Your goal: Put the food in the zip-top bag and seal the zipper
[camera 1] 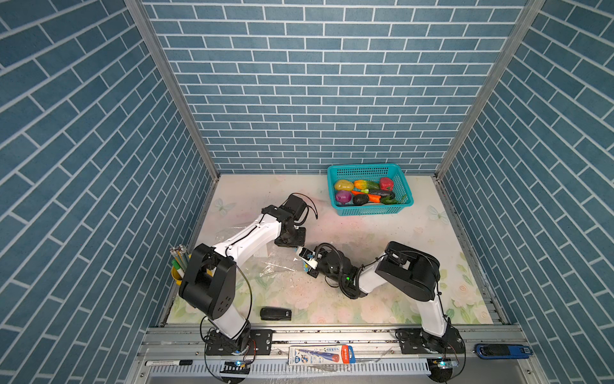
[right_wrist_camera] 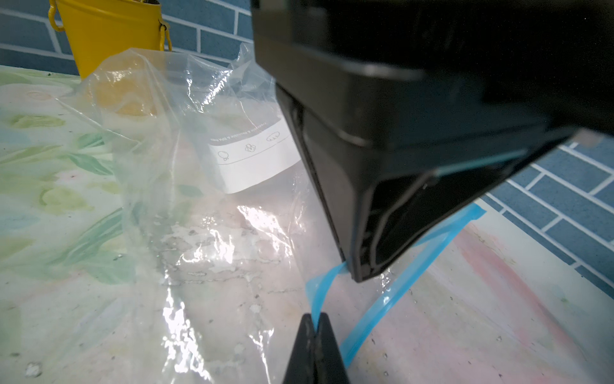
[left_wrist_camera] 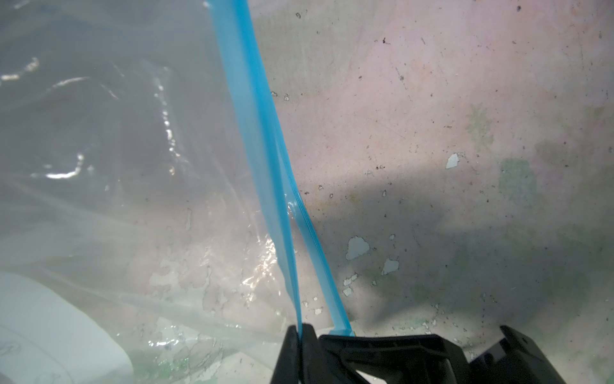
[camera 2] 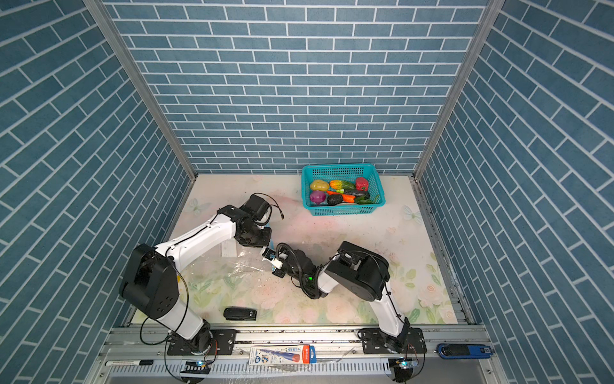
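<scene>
A teal perforated basket (camera 1: 372,210) is filled with food (camera 1: 365,192) in yellow, purple, red, orange, dark and green. In front of the basket, a clear zip-top bag (right_wrist_camera: 206,199) is edged by a light-blue zipper (left_wrist_camera: 262,133), over a table (camera 1: 382,232) printed with pink flowers and green leaves. Behind the basket, blue bricks with white joints are printed on the walls (camera 1: 315,83).

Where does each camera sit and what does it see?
Both top views: high in front, looking down on the flowery table; left arm, right arm show.
Left wrist: rides the left arm; sees left claw shut on the clear crinkly plastic bag's light-blue zipper strip.
Right wrist: rides the right arm; sees right claw shut on that strip.
Shared: both wrists see the strip.
</scene>
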{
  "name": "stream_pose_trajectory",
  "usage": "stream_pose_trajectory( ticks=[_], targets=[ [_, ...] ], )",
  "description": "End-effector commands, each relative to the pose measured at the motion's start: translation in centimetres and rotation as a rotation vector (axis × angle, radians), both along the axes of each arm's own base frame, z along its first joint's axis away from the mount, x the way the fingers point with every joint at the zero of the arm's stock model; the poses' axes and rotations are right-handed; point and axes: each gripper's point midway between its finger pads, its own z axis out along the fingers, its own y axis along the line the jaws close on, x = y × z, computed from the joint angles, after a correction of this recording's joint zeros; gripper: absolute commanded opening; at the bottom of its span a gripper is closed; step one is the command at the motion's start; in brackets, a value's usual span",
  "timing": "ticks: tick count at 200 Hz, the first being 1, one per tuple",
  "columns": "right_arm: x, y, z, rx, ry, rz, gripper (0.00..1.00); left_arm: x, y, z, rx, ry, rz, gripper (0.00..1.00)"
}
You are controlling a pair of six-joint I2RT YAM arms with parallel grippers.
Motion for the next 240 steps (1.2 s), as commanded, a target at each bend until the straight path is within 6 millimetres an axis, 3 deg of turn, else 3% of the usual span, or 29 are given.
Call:
stream_pose_trajectory(
  ticks=[1,37,71,124,197,222,240],
  targets=[
    [0.2,-0.1,0.3,0.038,0.007,-0.030,0.00,-0.1,-0.3,0.4,-0.002,-0.003,-0.008,0.04],
    [0.1,-0.6,0.5,0.049,0.023,-0.054,0.00,-0.1,-0.4,0.7,-0.012,-0.009,-0.005,0.01],
    [-0.6,-2.3,1.5,0.067,0.090,-0.079,0.15,-0.1,-0.6,0.9,-0.035,-0.020,0.008,0.01],
    [-0.7,-4.1,3.1,0.053,0.146,-0.128,0.18,0.2,-1.2,1.4,-0.072,-0.029,0.013,0.00],
    [3.0,-4.0,2.8,0.074,0.315,-0.152,0.20,0.0,-1.6,2.9,-0.106,-0.046,0.007,0.00],
    [3.7,-3.6,2.6,0.092,0.335,-0.125,0.04,-0.1,-1.9,3.3,-0.128,-0.045,0.006,0.00],
    [3.9,-3.0,2.8,0.124,0.345,-0.100,0.00,-0.2,-1.9,3.6,-0.135,-0.052,0.006,0.00]
  ],
)
